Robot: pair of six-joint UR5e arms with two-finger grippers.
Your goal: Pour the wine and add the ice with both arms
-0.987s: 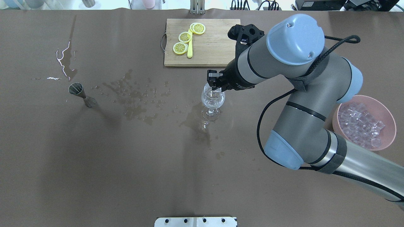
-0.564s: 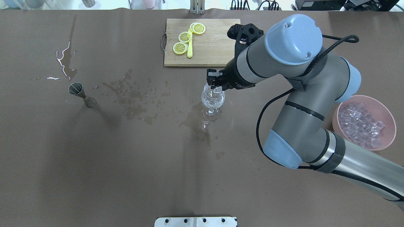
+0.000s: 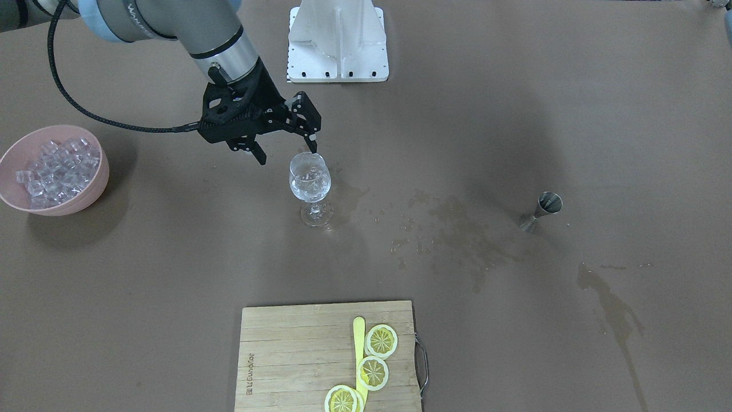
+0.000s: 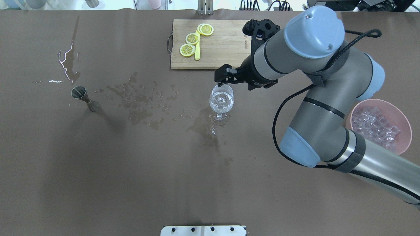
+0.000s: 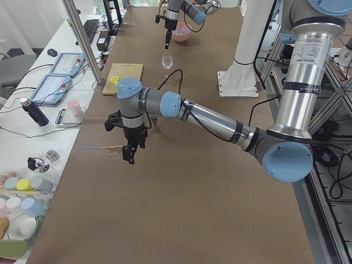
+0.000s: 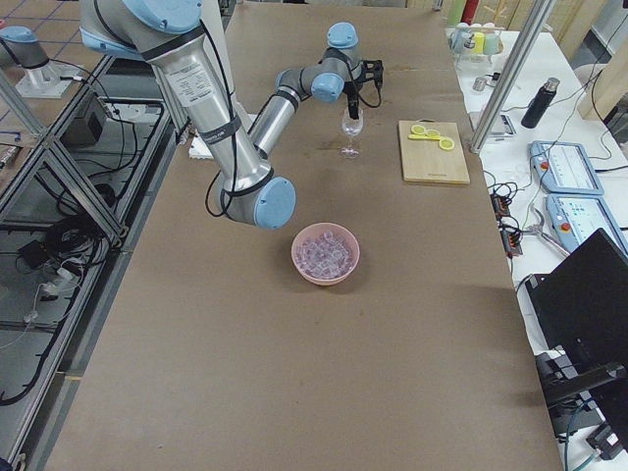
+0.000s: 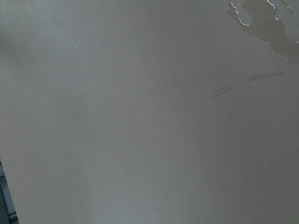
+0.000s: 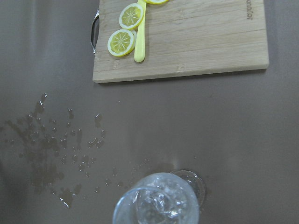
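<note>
Fingers point(image 3: 309, 133) on right gripper point(image 3: 287, 155) point down above glass point(image 3: 310, 183).

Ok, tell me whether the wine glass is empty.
Not empty. The upright wine glass holds clear ice cubes in its bowl; whether it holds wine, I cannot tell.

Open table point(image 4: 131, 170) runs between jigger point(image 4: 84, 98) and wine glass point(image 4: 221, 100); cutting board point(image 4: 220, 49) lies near, beyond the glass.

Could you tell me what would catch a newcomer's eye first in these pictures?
The right arm's tool hangs open just above a wine glass at mid-table, with clear cubes inside it. A pink bowl heaped with ice sits at the robot's right, and wet stains spread across the brown table.
</note>
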